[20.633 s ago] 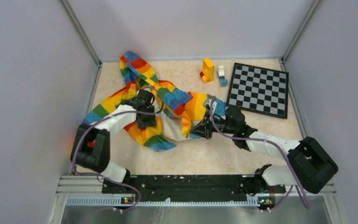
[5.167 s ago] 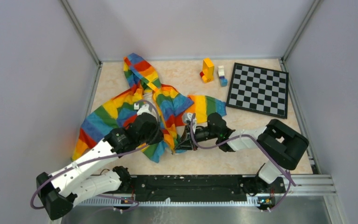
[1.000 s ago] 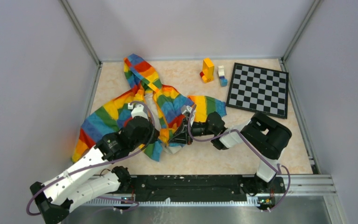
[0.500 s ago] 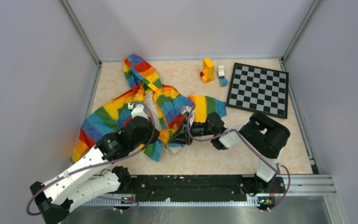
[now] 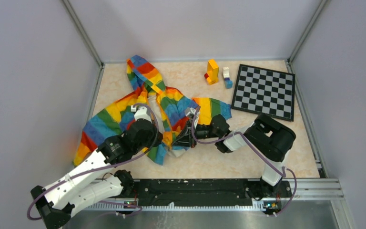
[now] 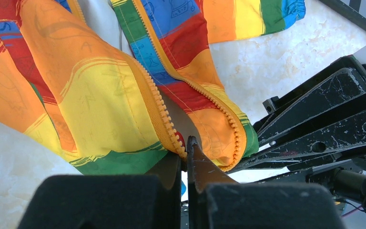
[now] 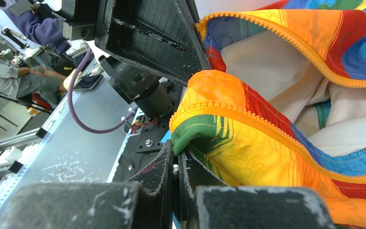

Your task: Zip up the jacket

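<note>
The rainbow-striped jacket [image 5: 124, 112] lies spread on the table, hood toward the back, its front open and white lining showing. My left gripper [image 5: 166, 141] is shut on the bottom end of one orange zipper strip [image 6: 157, 107], the jaws [image 6: 187, 149] pinching it just above the green hem. My right gripper [image 5: 185, 138] is shut on the green bottom corner of the other front panel [image 7: 267, 143], with the jaw tips [image 7: 175, 153] at the hem below that panel's zipper teeth [image 7: 248, 117]. The two grippers face each other, almost touching. No slider shows.
A checkerboard [image 5: 264, 90] lies at the back right. An orange-yellow block stack [image 5: 212, 71] and a small white and blue stack [image 5: 227, 76] stand beside it. Grey walls close in three sides, and a metal rail [image 5: 195, 186] runs along the near edge.
Nothing has moved over the last second. Compared with twenty seconds ago, the jacket lies spread flatter and both grippers have come nearer to pinch its bottom front corners.
</note>
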Robot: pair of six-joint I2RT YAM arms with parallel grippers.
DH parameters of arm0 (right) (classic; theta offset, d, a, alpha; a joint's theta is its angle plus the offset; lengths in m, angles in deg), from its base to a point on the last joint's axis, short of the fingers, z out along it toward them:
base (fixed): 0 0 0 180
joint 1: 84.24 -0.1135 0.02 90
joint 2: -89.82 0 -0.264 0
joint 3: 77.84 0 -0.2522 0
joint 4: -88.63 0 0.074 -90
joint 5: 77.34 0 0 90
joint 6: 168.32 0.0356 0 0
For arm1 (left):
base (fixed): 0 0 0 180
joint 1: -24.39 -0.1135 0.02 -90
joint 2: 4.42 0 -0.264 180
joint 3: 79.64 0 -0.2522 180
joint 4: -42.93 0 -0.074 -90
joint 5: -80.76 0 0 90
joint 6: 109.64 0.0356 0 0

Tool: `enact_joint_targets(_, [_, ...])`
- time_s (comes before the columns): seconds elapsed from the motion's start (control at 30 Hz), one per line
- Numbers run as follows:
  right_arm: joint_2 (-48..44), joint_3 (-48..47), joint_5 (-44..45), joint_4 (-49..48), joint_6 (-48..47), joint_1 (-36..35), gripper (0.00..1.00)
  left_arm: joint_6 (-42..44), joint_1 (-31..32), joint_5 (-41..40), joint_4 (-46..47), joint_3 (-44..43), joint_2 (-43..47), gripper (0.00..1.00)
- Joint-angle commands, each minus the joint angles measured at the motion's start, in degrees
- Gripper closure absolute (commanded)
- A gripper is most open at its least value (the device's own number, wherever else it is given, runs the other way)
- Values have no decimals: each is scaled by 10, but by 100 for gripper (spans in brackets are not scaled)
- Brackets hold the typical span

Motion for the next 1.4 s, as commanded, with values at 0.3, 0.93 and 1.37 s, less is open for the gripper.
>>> enact_joint_targets(0.3, [-6, -26, 11, -36, 1, -9, 100, 22, 4, 31, 48, 8, 6, 100])
enact_joint_targets(0.93, [-25, -25, 64, 56, -36, -8, 100, 48, 5, 54, 31, 14, 27, 100])
enact_joint_targets(1.37, [-32, -16, 63, -9, -15, -9, 100, 34, 5, 71, 43, 20, 7, 100])
